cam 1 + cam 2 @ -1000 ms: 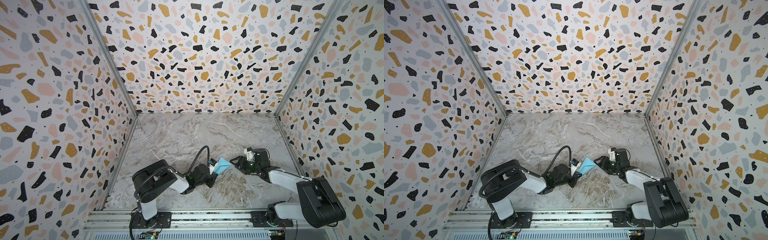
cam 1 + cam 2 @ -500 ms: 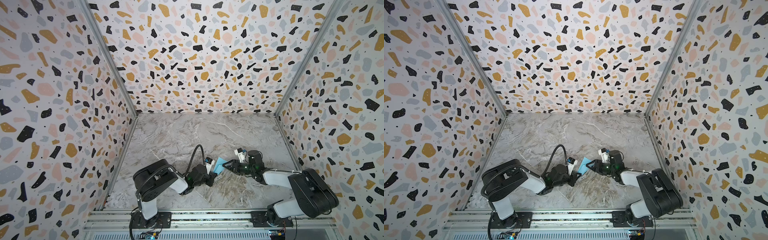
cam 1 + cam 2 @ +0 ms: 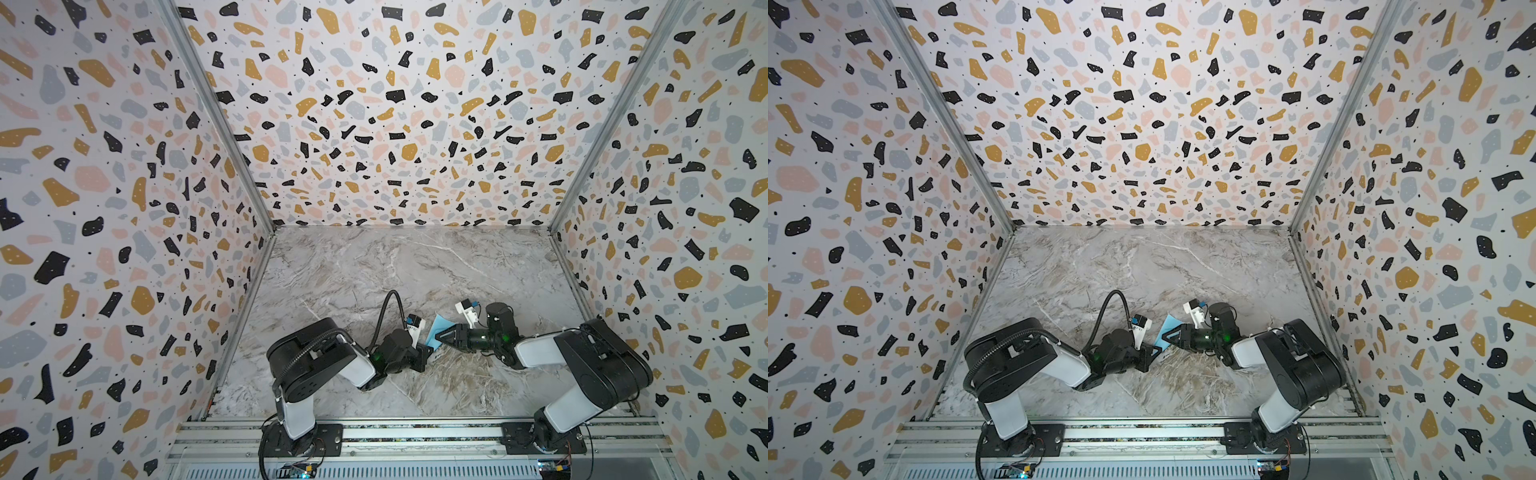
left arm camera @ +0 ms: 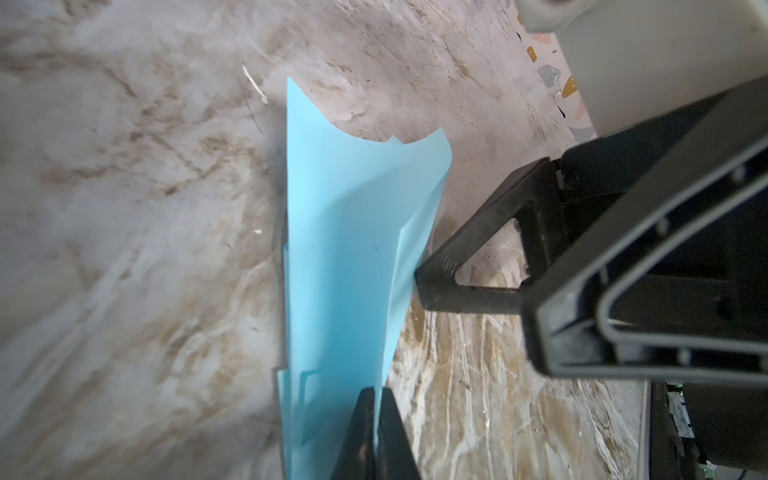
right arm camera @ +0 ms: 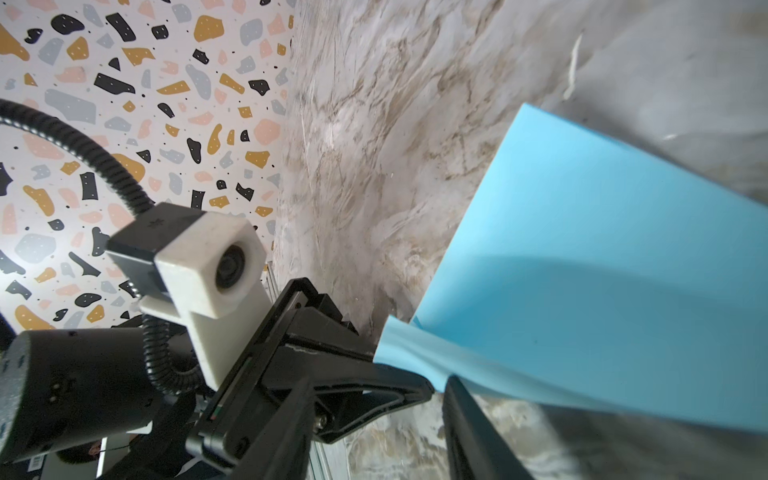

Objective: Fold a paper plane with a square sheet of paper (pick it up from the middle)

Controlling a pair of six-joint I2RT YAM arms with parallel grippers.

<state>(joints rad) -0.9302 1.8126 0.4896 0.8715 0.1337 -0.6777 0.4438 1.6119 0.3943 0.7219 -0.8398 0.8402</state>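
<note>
The left arm reaches from its base at the front rail toward the middle of the marble table. A ribbed black cable arcs above its wrist to a white wrist camera.

The left gripper is pinched tight on the paper, both fingers pressed together with a blue edge between them. In both top views this gripper sits low near the table's middle front.

The paper is light blue and folded, with several layers showing near the pinch. It stands on edge, running away from the left gripper, and its far end flares into a curled, scooped rim. In a top view it shows as a small blue patch between the two grippers. Whether its far end touches the table I cannot tell.

Just to the right, the right gripper points at the paper. In the left wrist view one of its triangular fingers touches the paper's side. In the right wrist view one dark finger lies beneath the sheet, and the other finger is visible to its left. These jaws stand part open and hold nothing.

The right arm bends back to its base at the front right.
</note>
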